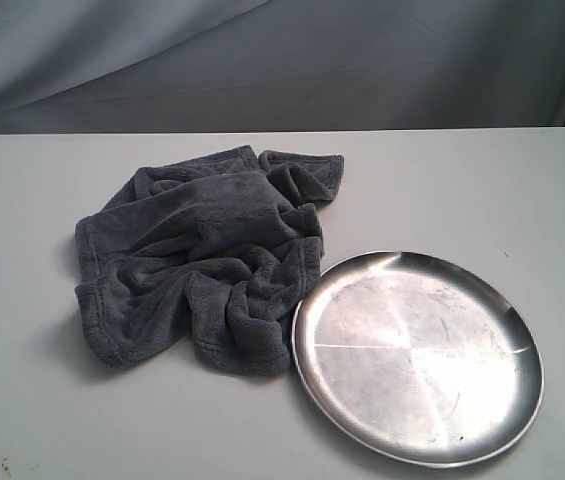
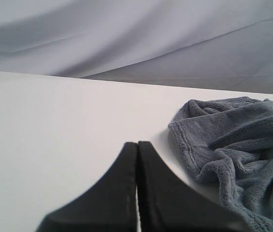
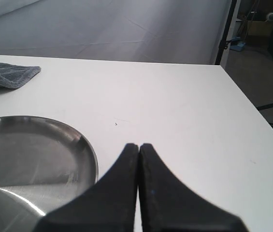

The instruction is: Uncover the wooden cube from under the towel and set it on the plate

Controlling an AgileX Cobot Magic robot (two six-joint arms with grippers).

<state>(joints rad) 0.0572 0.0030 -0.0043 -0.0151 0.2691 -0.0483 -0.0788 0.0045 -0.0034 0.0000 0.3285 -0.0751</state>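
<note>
A crumpled dark grey towel [image 1: 207, 265] lies on the white table, left of centre; its edge also shows in the left wrist view [image 2: 233, 150] and a corner of the towel [image 3: 8, 75] in the right wrist view. The wooden cube is hidden. A round shiny steel plate [image 1: 417, 355] sits right of the towel, touching its lower fold, with the plate's rim [image 3: 90, 159] in the right wrist view. My left gripper [image 2: 137, 144] is shut on nothing, short of the towel. My right gripper [image 3: 138, 145] is shut on nothing, beside the plate. Neither arm shows in the exterior view.
The white table [image 1: 482, 190] ends at a far edge against a grey backdrop cloth [image 1: 282, 60]. In the right wrist view the table's side edge [image 3: 242, 96] drops to a floor with a black stand [image 3: 228, 29] and boxes.
</note>
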